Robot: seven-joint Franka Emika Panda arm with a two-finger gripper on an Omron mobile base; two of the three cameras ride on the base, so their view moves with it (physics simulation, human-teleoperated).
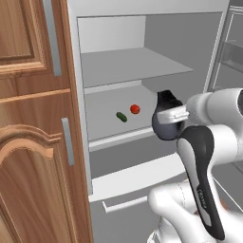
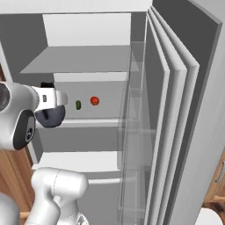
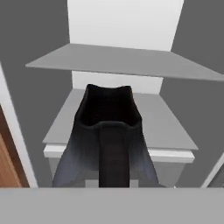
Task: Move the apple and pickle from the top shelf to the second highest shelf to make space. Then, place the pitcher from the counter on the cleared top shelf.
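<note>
Where the pincer (image 1: 167, 117) grips it, the pitcher (image 1: 163, 124) looks dark, bulbous, black-rimmed.

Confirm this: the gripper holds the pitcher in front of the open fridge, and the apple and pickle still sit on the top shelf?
Not quite. The apple and pickle lie on the second highest shelf; the top shelf is bare, as the left base view shows. The gripper does hold the pitcher.

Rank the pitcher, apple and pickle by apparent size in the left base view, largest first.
1. pitcher, far the largest, though it hangs nearer the camera.
2. apple and pickle: they look about alike, the apple rounder, the pickle slimmer; too close to rank.
</note>
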